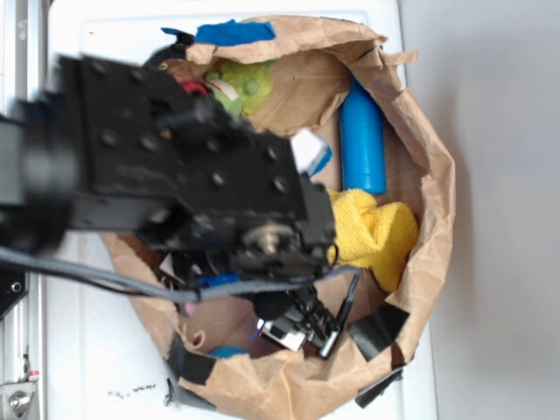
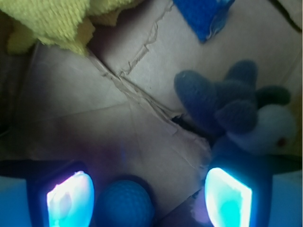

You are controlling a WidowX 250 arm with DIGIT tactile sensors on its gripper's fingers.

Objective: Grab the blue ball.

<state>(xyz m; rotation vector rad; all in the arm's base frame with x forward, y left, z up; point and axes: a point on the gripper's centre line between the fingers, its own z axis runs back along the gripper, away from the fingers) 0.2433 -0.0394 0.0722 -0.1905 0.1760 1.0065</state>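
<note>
In the wrist view the gripper (image 2: 149, 198) is spread wide. The blue ball (image 2: 124, 204) sits on the cardboard floor beside the left pad (image 2: 70, 199), off-centre. Closing here may nudge it sideways. The right pad (image 2: 228, 197) risks snagging the plush toy (image 2: 246, 113).

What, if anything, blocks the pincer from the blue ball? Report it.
Nothing visible does. In the wrist view the blue ball sits on bare cardboard between the open pincer fingers, close to the left one. The grey plush toy lies beside the right finger, off the path, though it could get brushed on closing.
</note>
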